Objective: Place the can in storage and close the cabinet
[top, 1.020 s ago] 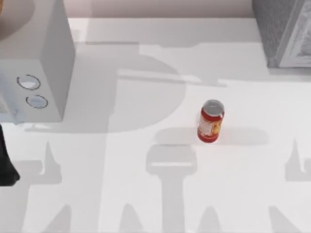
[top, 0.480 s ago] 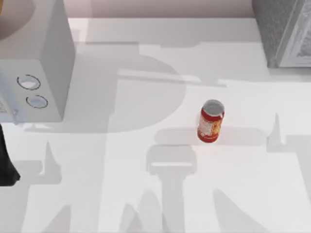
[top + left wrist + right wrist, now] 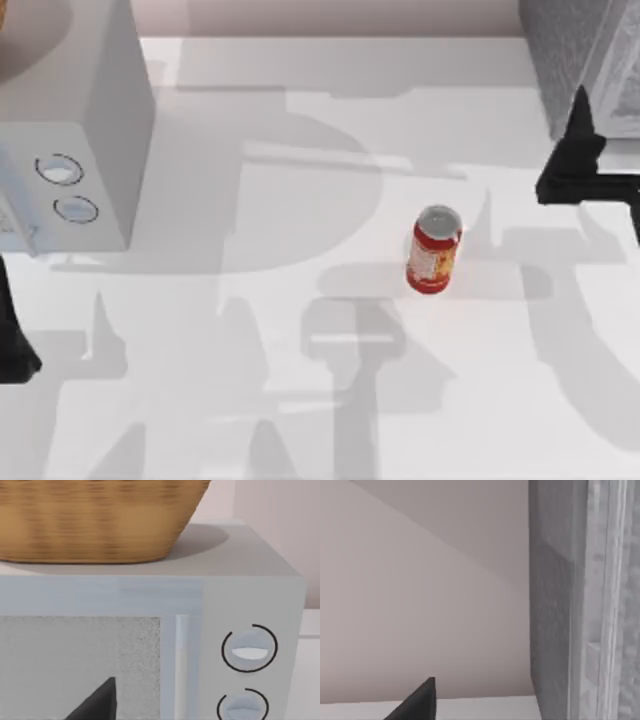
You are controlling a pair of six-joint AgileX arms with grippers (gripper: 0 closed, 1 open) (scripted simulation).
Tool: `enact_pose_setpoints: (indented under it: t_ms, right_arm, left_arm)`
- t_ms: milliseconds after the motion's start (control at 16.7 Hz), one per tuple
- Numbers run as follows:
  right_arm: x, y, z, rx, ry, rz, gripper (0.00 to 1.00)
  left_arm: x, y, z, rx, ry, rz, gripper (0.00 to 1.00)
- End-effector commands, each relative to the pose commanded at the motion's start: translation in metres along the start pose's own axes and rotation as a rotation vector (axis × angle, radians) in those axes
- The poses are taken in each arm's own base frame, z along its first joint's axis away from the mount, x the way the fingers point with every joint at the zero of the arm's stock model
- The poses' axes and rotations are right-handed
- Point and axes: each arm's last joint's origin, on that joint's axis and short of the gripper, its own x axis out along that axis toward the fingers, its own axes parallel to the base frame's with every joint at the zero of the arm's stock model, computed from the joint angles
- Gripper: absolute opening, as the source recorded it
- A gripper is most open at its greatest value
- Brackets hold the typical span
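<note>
**Top view: can upright mid-table, right gripper near the cabinet**

Top view has the can [image 3: 434, 250] standing upright on the white table [image 3: 300, 400], right of centre, silver top up and red and orange-yellow label facing the camera. Nothing touches it. The right gripper [image 3: 578, 165] is at the table's right edge, a dark shape with one pointed finger reaching toward the grey cabinet [image 3: 580, 60] in the far right corner; it is well apart from the can. Whether its jaws are wide or narrow, I cannot tell. My left arm [image 3: 12, 340] sits parked at the left edge, just in front of the microwave [image 3: 90, 130].

Left wrist view adds what the overhead camera cannot give: the microwave's front, with its speckled door window [image 3: 80, 665], two round knobs [image 3: 249, 649] (one above the other), and a woven basket [image 3: 95, 520] resting on top. One dark fingertip [image 3: 97, 702] shows low in that picture, so the left jaws' spread cannot be told either.

Right wrist view faces the cabinet's grey side and a pale panelled door edge [image 3: 610, 605], with plain wall [image 3: 420, 590] beside it.
</note>
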Motion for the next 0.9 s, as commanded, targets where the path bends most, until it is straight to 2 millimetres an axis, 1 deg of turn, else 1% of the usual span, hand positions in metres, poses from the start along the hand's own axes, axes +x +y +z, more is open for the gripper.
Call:
enact_pose_setpoints:
  t_ms: [120, 240, 360, 480, 600, 720, 900]
  right_arm:
    - [0.01, 0.026, -0.023, -0.001, 0.016, -0.001, 1.0]
    - [0.013, 0.051, -0.051, -0.003, 0.031, -0.001, 1.0]
    - [0.011, 0.073, -0.081, -0.008, 0.045, -0.002, 1.0]
    - [0.003, 0.09, -0.111, -0.015, 0.058, -0.003, 1.0]
    - [-0.008, 0.102, -0.138, -0.023, 0.069, -0.004, 1.0]
    - [-0.019, 0.109, -0.162, -0.032, 0.078, -0.005, 1.0]
    - [-0.033, 0.113, -0.187, -0.045, 0.089, -0.005, 1.0]
  left_arm:
    - [0.0, 0.0, 0.0, 0.0, 0.0, 0.0, 1.0]
    - [0.0, 0.0, 0.0, 0.0, 0.0, 0.0, 1.0]
    - [0.0, 0.0, 0.0, 0.0, 0.0, 0.0, 1.0]
    - [0.0, 0.0, 0.0, 0.0, 0.0, 0.0, 1.0]
    - [0.0, 0.0, 0.0, 0.0, 0.0, 0.0, 1.0]
    - [0.0, 0.0, 0.0, 0.0, 0.0, 0.0, 1.0]
    - [0.0, 0.0, 0.0, 0.0, 0.0, 0.0, 1.0]
